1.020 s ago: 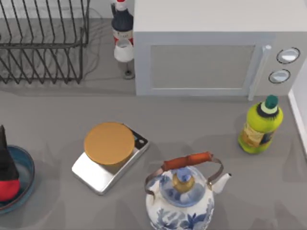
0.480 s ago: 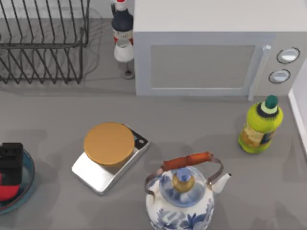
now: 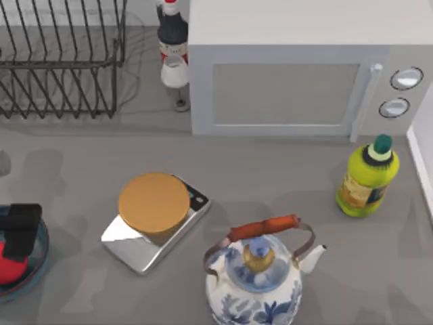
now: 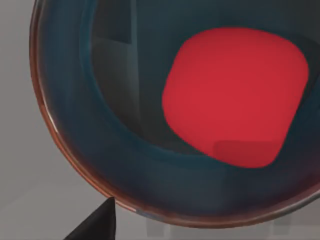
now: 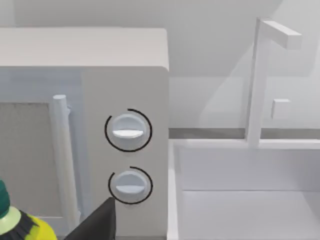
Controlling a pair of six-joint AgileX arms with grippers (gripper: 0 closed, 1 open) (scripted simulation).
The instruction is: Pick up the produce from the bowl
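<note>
Grey desk, far left edge: left hand, black, has shifted slightly over the glossy teal-blue round bowl w/ the smooth red blocky produce inside, unlifted; finger spread can't tell, so approx. pre-grasp.

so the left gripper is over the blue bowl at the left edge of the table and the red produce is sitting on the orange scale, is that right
Not quite. The left gripper is over the blue bowl at the table's left edge, but the red produce lies inside that bowl, not on the scale. The left wrist view shows it resting on the bowl's teal floor, and the top view shows the scale's orange top bare.
</note>
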